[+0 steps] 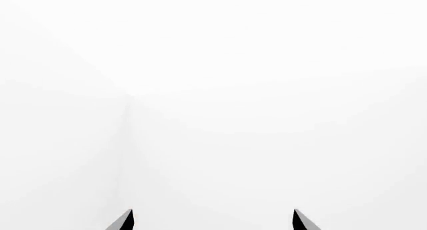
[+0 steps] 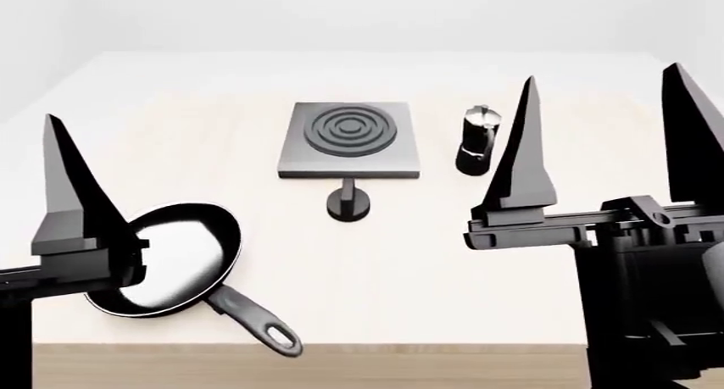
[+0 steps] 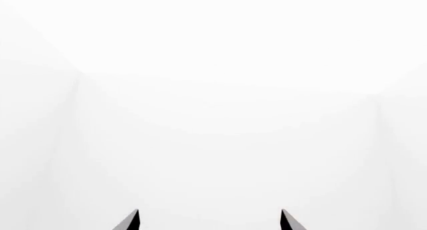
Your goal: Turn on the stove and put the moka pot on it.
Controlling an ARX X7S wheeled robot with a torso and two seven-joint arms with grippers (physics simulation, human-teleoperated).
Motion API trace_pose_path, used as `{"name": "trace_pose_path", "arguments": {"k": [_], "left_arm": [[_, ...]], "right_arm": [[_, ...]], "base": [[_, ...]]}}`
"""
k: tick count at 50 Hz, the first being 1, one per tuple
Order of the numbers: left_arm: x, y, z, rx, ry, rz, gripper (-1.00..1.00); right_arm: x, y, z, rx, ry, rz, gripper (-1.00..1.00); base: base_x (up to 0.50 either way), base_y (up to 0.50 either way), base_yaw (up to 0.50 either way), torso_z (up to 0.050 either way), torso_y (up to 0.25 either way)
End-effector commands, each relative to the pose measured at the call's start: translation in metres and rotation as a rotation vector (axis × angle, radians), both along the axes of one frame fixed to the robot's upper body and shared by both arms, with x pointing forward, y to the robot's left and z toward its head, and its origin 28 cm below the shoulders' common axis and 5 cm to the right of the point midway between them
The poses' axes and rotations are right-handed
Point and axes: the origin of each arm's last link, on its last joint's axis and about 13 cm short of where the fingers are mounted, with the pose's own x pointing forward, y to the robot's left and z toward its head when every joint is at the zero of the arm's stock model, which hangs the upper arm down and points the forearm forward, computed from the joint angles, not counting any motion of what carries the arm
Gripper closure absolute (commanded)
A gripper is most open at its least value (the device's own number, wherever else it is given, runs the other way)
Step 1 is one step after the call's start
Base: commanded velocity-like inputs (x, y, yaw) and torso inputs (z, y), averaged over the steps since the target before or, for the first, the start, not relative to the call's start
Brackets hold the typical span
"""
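Note:
The stove [image 2: 348, 139], a flat grey square hotplate with a ringed burner, lies at the middle of the table in the head view. Its small black round knob [image 2: 348, 202] stands just in front of it. The moka pot [image 2: 479, 141] stands upright to the right of the hotplate, apart from it. My right gripper [image 2: 602, 73] is raised at the near right, fingers pointing up, open and empty. My left gripper [image 1: 213, 212] is open too, and only one of its fingers [image 2: 70, 194] shows at the near left. Both wrist views show only white background.
A black frying pan [image 2: 169, 258] lies at the near left of the light wooden table [image 2: 476, 270], its handle [image 2: 254, 321] pointing toward the front edge. My left finger stands in front of the pan's left rim.

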Motion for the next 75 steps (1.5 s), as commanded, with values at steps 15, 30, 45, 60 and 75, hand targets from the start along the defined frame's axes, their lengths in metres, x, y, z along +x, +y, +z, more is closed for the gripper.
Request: {"name": "trace_pose_path", "arguments": {"k": [15, 30, 45, 60, 75], "left_arm": [[-0.0003, 0.0002, 0.0018, -0.006, -0.006, -0.007, -1.0], [-0.0007, 0.0, 0.0027, -0.003, -0.005, -0.007, -1.0], [0.0007, -0.0008, 0.0012, -0.005, 0.001, -0.009, -1.0], [0.0022, -0.0008, 0.0006, -0.001, 0.006, -0.01, -1.0], [0.0024, -0.0021, -0.001, 0.003, 0.012, -0.014, -1.0]], "right_arm": [[-0.0011, 0.0003, 0.0003, 0.003, -0.002, 0.007, -1.0], [-0.0019, 0.0014, 0.0024, 0.004, -0.005, 0.012, -1.0], [-0.0012, 0.0011, 0.0014, 0.004, -0.005, 0.017, -1.0], [-0.0004, 0.002, 0.0058, 0.001, 0.0, 0.02, -1.0], [-0.0026, 0.0017, 0.0052, 0.002, 0.001, 0.023, -1.0]], "base": [[0.23, 0.0, 0.0, 0.0, 0.0], [0.23, 0.0, 0.0, 0.0, 0.0], [0.24, 0.0, 0.0, 0.0, 0.0], [0.27, 0.0, 0.0, 0.0, 0.001], [0.27, 0.0, 0.0, 0.0, 0.001]]}}
